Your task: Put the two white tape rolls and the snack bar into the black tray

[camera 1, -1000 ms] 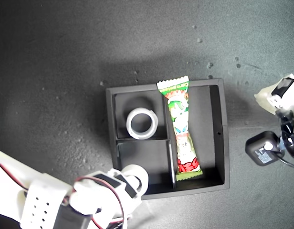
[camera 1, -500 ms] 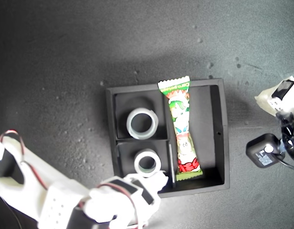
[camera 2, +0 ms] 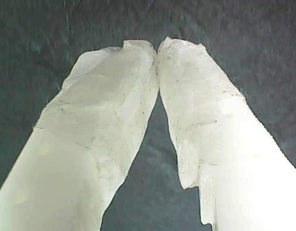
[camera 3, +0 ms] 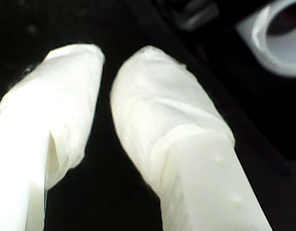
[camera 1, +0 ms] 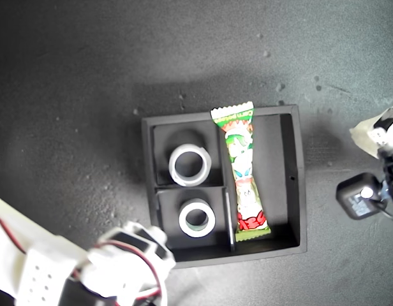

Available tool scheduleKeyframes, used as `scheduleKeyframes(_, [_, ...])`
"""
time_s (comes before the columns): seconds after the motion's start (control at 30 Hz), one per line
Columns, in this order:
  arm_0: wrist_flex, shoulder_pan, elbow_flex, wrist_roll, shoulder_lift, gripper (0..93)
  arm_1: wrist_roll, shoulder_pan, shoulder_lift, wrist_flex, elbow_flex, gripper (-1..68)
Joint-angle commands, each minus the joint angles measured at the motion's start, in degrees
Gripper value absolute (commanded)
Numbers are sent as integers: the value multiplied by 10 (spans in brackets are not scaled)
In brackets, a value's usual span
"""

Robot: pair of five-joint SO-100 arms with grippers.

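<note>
Right, black tray [camera 1: 298, 185] holds it all: snack bar [camera 1: 243, 175] lengthwise in long bay, two white tape rolls [camera 1: 190, 164] one per small bay. My second gripper [camera 3: 105, 82], tips slightly apart, empty, nearest. My first gripper [camera 2: 158, 48] tips touching, well apart.

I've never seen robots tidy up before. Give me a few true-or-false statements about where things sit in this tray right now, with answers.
1. Each white ring-shaped tape roll lies in its own small compartment of the square black tray. True.
2. The long shiny green-and-white snack bar lies outside the tray. False: it lies in the long compartment.
3. My first gripper holds a roll. False: its fingers meet on nothing.
4. My second gripper is slightly open and empty. True.
</note>
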Motion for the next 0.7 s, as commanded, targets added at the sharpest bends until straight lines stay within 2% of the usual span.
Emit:
scheduleKeyframes(0.0, [-7,-24,157,-14,152,1,22,12,145,-9,68,-5])
scheduleKeyframes(0.2, [-101,-70,423,4,331,1,64,23,329,-7,205,-5])
scheduleKeyframes(0.37, [-200,-102,634,13,472,0,90,23,403,-6,274,-5])
scheduleKeyframes(0.53, [-298,-114,841,6,606,0,115,24,436,-20,332,-5])
scheduleKeyframes(0.67, [-352,-114,970,-13,716,0,130,22,538,-21,410,-5])
